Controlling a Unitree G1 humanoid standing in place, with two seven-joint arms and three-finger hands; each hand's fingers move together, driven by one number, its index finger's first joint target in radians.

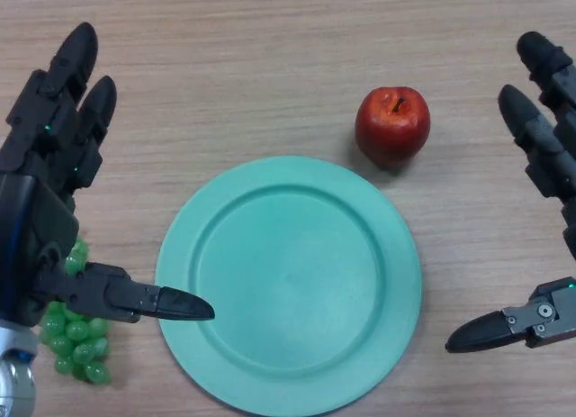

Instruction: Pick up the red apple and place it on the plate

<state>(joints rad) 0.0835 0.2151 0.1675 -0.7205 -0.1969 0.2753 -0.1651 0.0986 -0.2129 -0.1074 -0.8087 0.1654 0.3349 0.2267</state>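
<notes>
A red apple (392,125) with a short stem stands upright on the wooden table, just beyond the upper right rim of a round green plate (288,285). The plate holds nothing. My right hand (549,156) is at the right edge, fingers straight and thumb spread, a hand's width right of the apple and apart from it. At the left edge my left hand (40,201) is open too, its thumb tip reaching over the plate's left rim.
A bunch of green grapes (74,336) lies at the lower left, partly hidden under my left hand. The wooden table (270,66) stretches bare beyond the plate.
</notes>
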